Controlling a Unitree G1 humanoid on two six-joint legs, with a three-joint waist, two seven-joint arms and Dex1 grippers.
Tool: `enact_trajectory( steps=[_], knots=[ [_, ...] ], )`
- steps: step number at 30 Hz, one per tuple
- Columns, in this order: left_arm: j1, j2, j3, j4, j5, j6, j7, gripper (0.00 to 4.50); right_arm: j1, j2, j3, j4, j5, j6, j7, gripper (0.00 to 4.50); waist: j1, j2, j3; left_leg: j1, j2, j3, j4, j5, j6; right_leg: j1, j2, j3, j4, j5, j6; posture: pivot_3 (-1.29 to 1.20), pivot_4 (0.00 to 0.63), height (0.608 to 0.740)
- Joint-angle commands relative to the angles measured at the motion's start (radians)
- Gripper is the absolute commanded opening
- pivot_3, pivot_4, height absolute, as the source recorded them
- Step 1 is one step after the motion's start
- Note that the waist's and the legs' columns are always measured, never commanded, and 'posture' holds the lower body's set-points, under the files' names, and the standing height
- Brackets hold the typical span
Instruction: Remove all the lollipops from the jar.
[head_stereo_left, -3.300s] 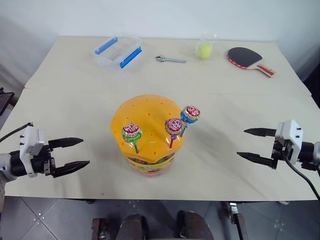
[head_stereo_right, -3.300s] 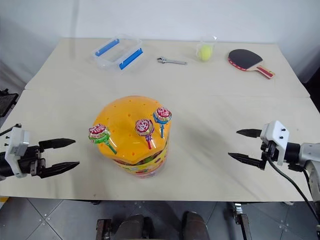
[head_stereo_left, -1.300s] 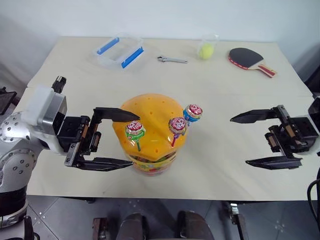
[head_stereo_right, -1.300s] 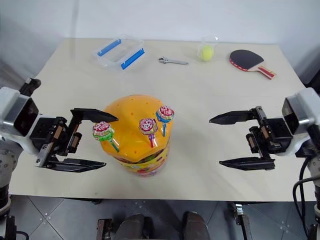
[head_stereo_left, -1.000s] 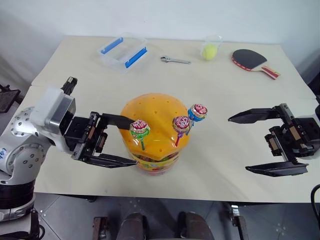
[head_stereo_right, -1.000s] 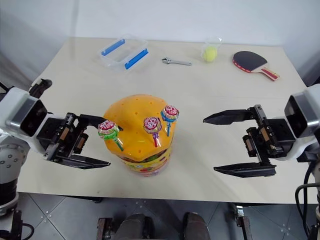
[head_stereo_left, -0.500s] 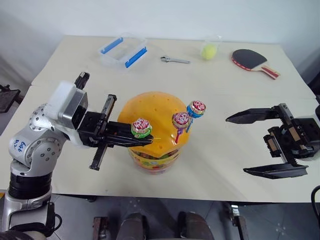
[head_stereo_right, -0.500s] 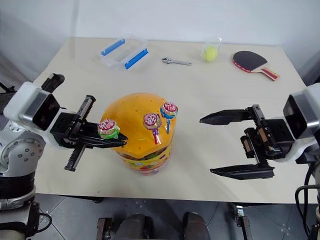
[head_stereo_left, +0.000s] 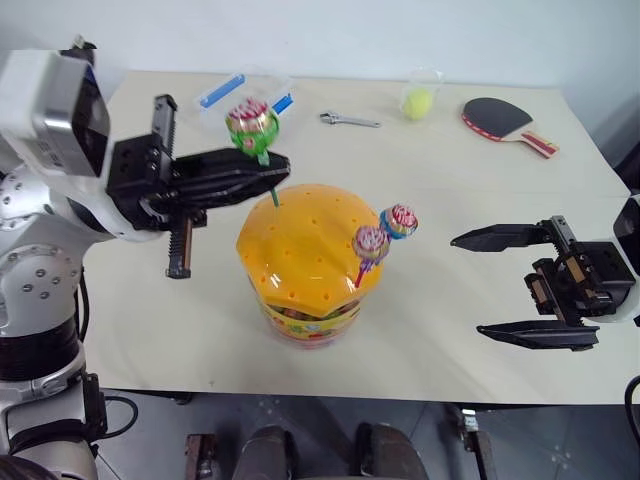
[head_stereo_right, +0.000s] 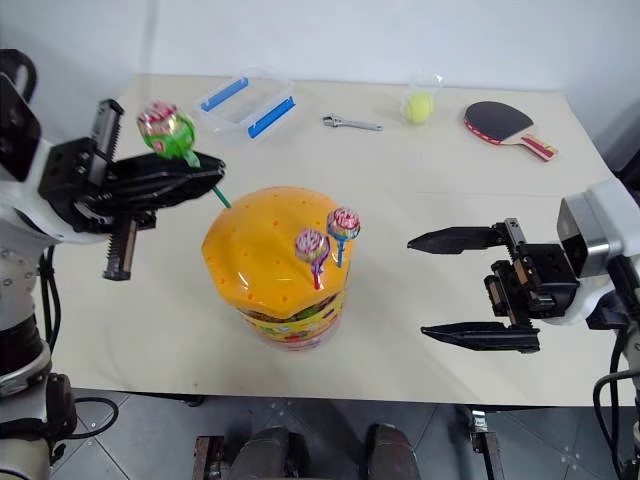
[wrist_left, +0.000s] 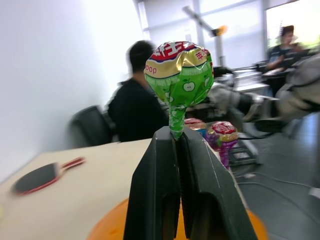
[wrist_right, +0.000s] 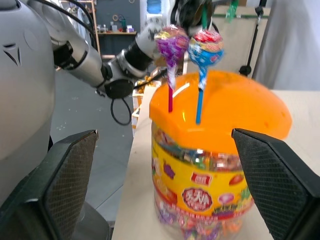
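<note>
The green-stick lollipop (head_stereo_left: 252, 122) is riding clear above the jar (head_stereo_left: 305, 262), its stick pinched in the clenched left gripper (head_stereo_left: 262, 172). Two lollipops (head_stereo_left: 383, 232) are standing in the orange lid's holes. The jar is sitting on the table (head_stereo_left: 450, 170), and the right gripper (head_stereo_left: 470, 284) is hovering beside it, released wide.

Jar (head_stereo_left: 305, 318): orange domed lid with small holes, multicolour label band. Lifted lollipop (head_stereo_left: 251, 121): green wrapper with red-pink print, green stick. Two more in the lid: purple-pink one (head_stereo_left: 368, 243) on red stick, blue-red one (head_stereo_left: 399, 221) on blue stick. Fingers (wrist_left: 197, 195) black. Desk (head_stereo_left: 430, 170) beige. Upper right: paddle (head_stereo_left: 490, 114) black with red edge.
</note>
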Motion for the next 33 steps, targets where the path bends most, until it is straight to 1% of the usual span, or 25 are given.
enact_trajectory(
  steps=[1,5,12,14,17,20,23,25,29,33],
  knots=[
    [-0.025,0.037,0.060,-0.018,0.002,0.002,0.077,0.04,0.009,-0.003,-0.040,0.010,-0.008,-0.016,0.025,4.50,-0.001,0.000,0.000,0.000,0.000,0.000,0.000,0.000,0.000,0.000,0.000,0.000,0.000,0.000,0.000,0.00,0.150,0.740],
    [0.002,0.078,0.115,-0.005,0.045,-0.001,0.165,0.04,0.021,-0.009,-0.049,0.059,-0.044,-0.029,0.057,4.50,-0.001,0.000,0.000,0.000,0.000,0.000,0.000,0.000,0.000,0.000,0.000,0.000,0.000,0.000,0.000,0.00,0.150,0.740],
    [0.112,0.176,0.212,0.044,0.158,0.016,0.262,0.04,0.043,-0.034,-0.058,0.202,-0.147,-0.082,0.134,4.50,0.000,0.000,0.000,0.000,0.000,0.001,0.000,0.000,0.000,0.000,0.000,0.000,-0.001,0.000,0.000,0.00,0.150,0.740],
    [0.166,0.206,0.245,0.079,0.217,0.037,0.306,0.04,0.044,-0.036,-0.057,0.231,-0.167,-0.093,0.143,4.50,-0.001,0.000,0.000,0.000,0.000,0.001,0.000,0.000,0.000,0.000,0.000,0.000,-0.001,0.000,0.000,0.00,0.150,0.740],
    [0.249,0.235,0.291,0.103,0.268,0.093,0.374,0.04,0.044,-0.038,-0.059,0.260,-0.184,-0.105,0.163,4.50,-0.002,0.000,0.000,0.000,0.000,0.002,-0.001,0.000,0.000,-0.001,0.001,0.000,-0.001,0.000,0.000,0.00,0.150,0.740],
    [0.347,0.263,0.329,0.110,0.312,0.209,0.454,0.04,0.040,-0.044,-0.051,0.298,-0.214,-0.122,0.180,4.50,-0.003,0.000,0.000,0.000,0.001,0.004,-0.002,0.000,0.000,-0.001,0.001,0.001,-0.001,0.000,0.000,0.00,0.150,0.740],
    [0.422,0.268,0.347,0.108,0.336,0.312,0.509,0.04,0.026,-0.041,-0.040,0.320,-0.230,-0.131,0.186,4.50,-0.001,0.000,0.000,0.000,0.001,0.008,-0.002,0.000,0.000,-0.001,0.001,0.001,-0.001,0.000,0.000,0.00,0.150,0.740],
    [0.481,0.270,0.334,0.107,0.350,0.434,0.555,0.04,0.015,-0.033,-0.029,0.315,-0.234,-0.129,0.176,4.50,-0.001,0.000,0.000,0.000,0.001,0.010,-0.002,0.000,-0.001,-0.001,0.001,0.001,-0.001,0.000,0.000,0.00,0.150,0.740],
    [0.512,0.289,0.283,0.113,0.374,0.649,0.625,0.04,0.002,-0.025,-0.016,0.323,-0.245,-0.132,0.177,4.50,0.000,0.000,0.000,0.000,0.001,0.011,-0.002,0.000,-0.001,-0.002,0.001,0.002,-0.001,0.000,0.000,0.00,0.150,0.740],
    [0.533,0.312,0.216,0.126,0.422,0.733,0.635,0.04,-0.005,-0.020,-0.006,0.327,-0.252,-0.139,0.174,4.50,-0.001,0.000,0.000,0.000,0.001,0.012,-0.002,0.000,-0.001,-0.002,0.001,0.002,-0.001,0.000,0.000,0.00,0.150,0.740]
  ],
)
